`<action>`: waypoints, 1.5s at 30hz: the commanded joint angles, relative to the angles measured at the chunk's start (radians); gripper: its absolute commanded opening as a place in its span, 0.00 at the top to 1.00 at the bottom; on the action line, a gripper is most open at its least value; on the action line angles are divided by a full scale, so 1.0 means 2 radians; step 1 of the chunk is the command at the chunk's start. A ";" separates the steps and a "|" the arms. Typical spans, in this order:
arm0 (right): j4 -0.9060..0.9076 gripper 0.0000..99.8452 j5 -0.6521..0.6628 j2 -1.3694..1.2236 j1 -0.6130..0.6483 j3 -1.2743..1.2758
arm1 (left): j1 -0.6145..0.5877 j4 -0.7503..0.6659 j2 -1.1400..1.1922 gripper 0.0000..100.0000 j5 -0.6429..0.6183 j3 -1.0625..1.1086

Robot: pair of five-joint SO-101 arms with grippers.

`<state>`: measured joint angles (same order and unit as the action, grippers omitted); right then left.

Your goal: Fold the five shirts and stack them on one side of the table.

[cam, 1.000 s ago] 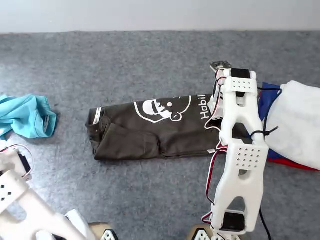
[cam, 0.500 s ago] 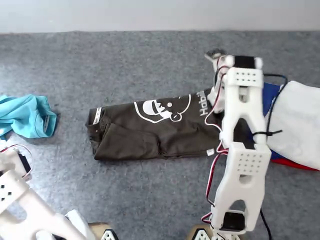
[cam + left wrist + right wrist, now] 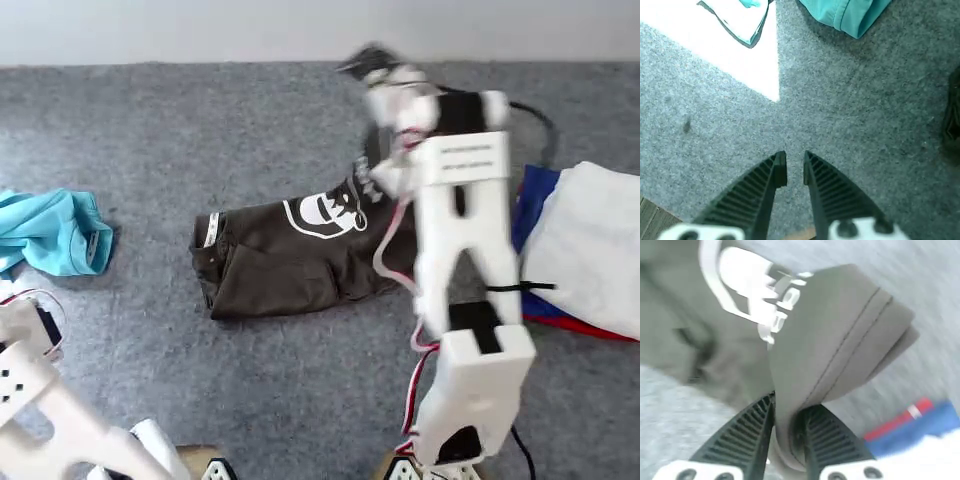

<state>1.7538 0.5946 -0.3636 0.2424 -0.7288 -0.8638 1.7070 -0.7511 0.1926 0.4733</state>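
The dark brown shirt lies in the middle of the grey table. It has a white drawing on it. Its end toward 2 o'clock is lifted up off the table. The right gripper pinches that end tight, with the cloth squeezed between its jaws. The right arm stands over that side of the shirt. At 3 o'clock on the table, a white shirt sits on top of a blue shirt. At 9 o'clock, a teal shirt lies in a bunch. The left gripper hangs over bare table near 7 o'clock. Its jaws are a little apart and hold nothing.
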 commanded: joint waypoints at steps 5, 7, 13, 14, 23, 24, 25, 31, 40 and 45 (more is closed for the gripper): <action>-0.006 0.99 -0.058 0.001 0.168 0.002 | 0.000 -0.005 -0.007 0.93 0.001 -0.002; -0.031 0.99 -0.072 -0.021 0.194 0.002 | 0.000 -0.006 -0.007 0.93 0.001 -0.002; -0.107 0.99 -0.102 -0.082 0.242 0.002 | 0.000 -0.006 -0.007 0.93 0.000 -0.002; -0.114 0.99 -0.101 -0.090 0.249 0.002 | 0.000 -0.006 -0.007 0.93 0.000 -0.002; -0.185 0.86 -0.101 -0.132 0.262 0.002 | 0.001 -0.006 -0.007 0.93 -0.002 0.006; -0.187 0.82 -0.102 -0.133 0.265 0.002 | 0.001 -0.006 -0.007 0.93 -0.001 0.010; -0.187 0.79 -0.102 -0.133 0.267 0.002 | 0.001 -0.007 -0.007 0.93 0.000 0.011; -0.138 0.78 -0.101 -0.133 0.264 -0.057 | 0.001 -0.014 -0.007 0.93 0.000 0.011; 0.018 0.99 -0.027 -0.147 0.185 -0.095 | 0.001 -0.013 -0.008 0.93 -0.002 0.011; 0.020 0.99 -0.010 -0.193 0.135 -0.084 | 0.001 -0.013 -0.008 0.93 -0.002 0.011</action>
<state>1.7538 0.5409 -0.7288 0.5646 -0.8915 -0.8638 1.6901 -0.7511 0.1926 0.5010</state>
